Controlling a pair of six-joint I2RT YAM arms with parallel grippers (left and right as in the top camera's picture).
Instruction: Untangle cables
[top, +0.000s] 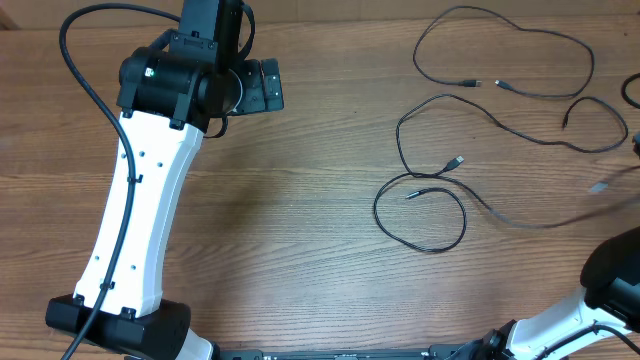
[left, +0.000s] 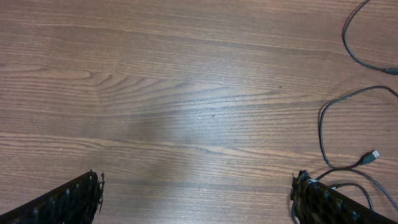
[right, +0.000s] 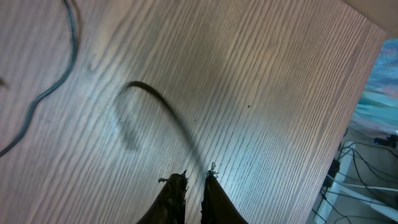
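Several thin black cables lie spread over the right half of the wooden table. One wide loop (top: 590, 60) is at the top right, a second ends in a silver plug (top: 456, 160), and a third curls into a ring (top: 378, 212) and trails right. My left gripper (top: 262, 86) hangs over bare wood far left of them, open wide (left: 196, 186) with nothing between its fingers. In the right wrist view my right gripper (right: 196, 175) has its fingers almost together. A blurred cable strand (right: 168, 112) arcs into the slit between them. The overhead view does not show this gripper.
The left arm's white body (top: 135, 230) crosses the left side of the table. The right arm's base (top: 615, 275) sits at the bottom right. Another cable (right: 56, 87) lies left of the right gripper. The table's edge (right: 364, 68) is close on its right.
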